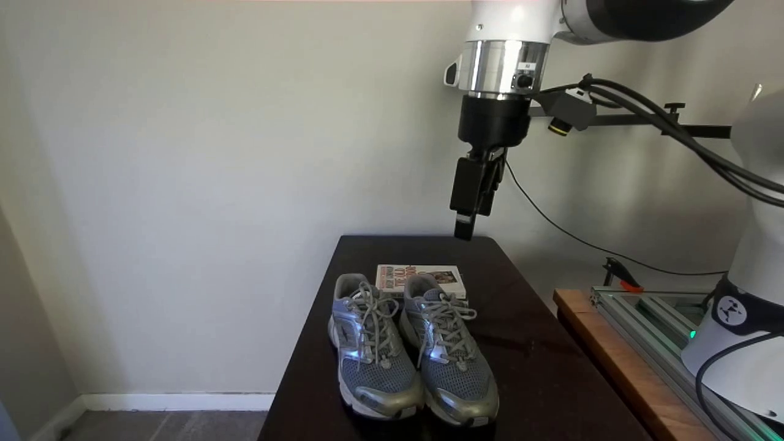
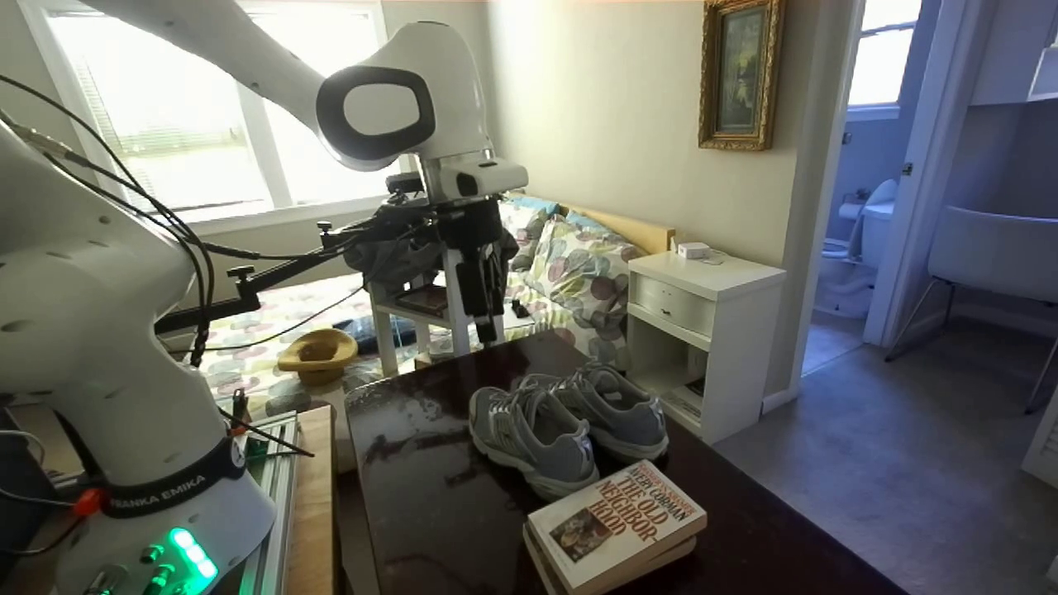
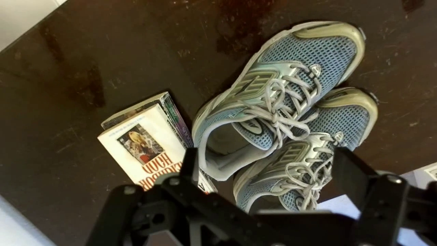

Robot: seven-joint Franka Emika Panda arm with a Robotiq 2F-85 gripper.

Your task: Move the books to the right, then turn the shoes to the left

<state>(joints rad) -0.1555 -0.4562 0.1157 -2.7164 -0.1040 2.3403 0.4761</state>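
Two stacked books, the top one with a white cover, lie flat on the dark table behind the heels of the shoes. The top book [image 1: 422, 277] also shows in the other views [image 2: 616, 525] [image 3: 143, 145]; the lower book [image 3: 131, 114] sticks out slightly askew. A pair of grey-blue running shoes stands side by side, one shoe [image 1: 373, 358] [image 2: 612, 413] [image 3: 300, 171] beside the other shoe [image 1: 452, 361] [image 2: 533, 438] [image 3: 283, 89]. My gripper [image 1: 464, 228] [image 2: 486, 332] [image 3: 268, 160] is open and empty, above the table and apart from shoes and books. In the wrist view its fingers hide part of the books and a shoe.
The dark table [image 1: 539, 373] [image 2: 413, 487] has a wall [image 1: 214, 184] behind it in an exterior view. A wooden bench [image 1: 637, 367] with the arm's base stands alongside. A white nightstand [image 2: 740, 347] and a bed [image 2: 570, 264] with a yellow hat [image 2: 318, 355] stand beyond the table.
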